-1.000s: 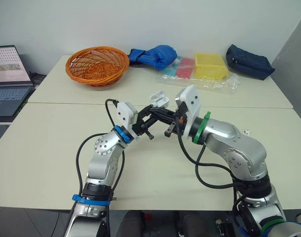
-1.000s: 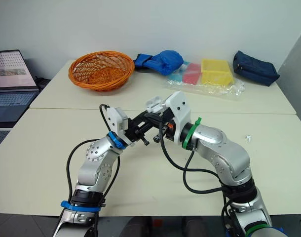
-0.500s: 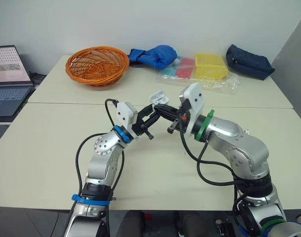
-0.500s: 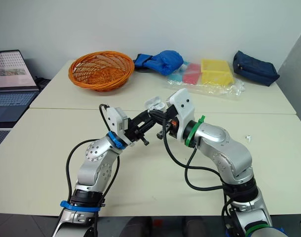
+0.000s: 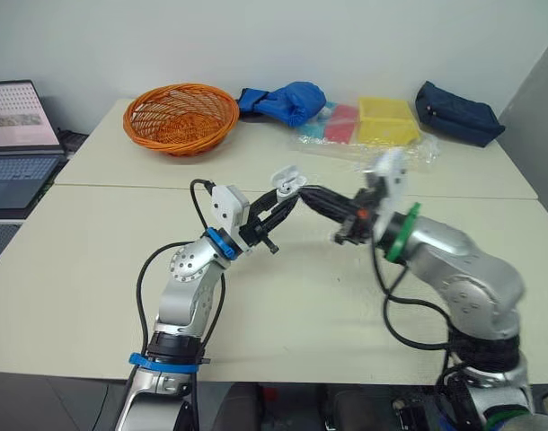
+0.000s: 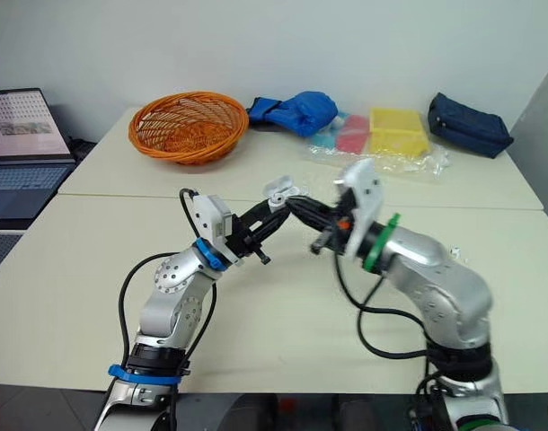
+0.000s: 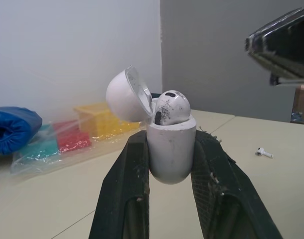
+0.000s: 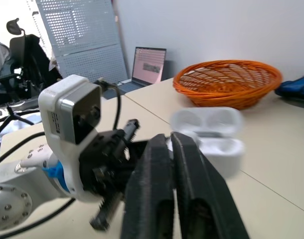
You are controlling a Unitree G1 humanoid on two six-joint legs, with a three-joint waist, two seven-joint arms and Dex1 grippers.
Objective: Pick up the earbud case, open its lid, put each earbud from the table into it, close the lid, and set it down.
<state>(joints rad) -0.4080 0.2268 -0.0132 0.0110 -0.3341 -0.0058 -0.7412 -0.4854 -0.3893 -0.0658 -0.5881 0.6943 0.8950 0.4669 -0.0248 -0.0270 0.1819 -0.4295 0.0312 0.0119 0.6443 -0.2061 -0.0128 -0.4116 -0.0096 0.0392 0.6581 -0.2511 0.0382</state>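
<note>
Here the left gripper [image 7: 171, 140] clamps the open earbud case [image 7: 171, 155], hiding its sides; the right gripper [image 8: 172, 141] is pinched closed.

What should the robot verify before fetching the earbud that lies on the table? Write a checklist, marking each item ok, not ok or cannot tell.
1. Grip: the left gripper clamps the earbud case: ok.
2. The lid is open: ok.
3. The first earbud is in the case: ok; fully seated: cannot tell.
4. The second earbud lies on the table, nothing beside it: ok.
5. The right gripper is empty: ok.
6. The right gripper is open to grasp: not ok, fingers shut.
</note>
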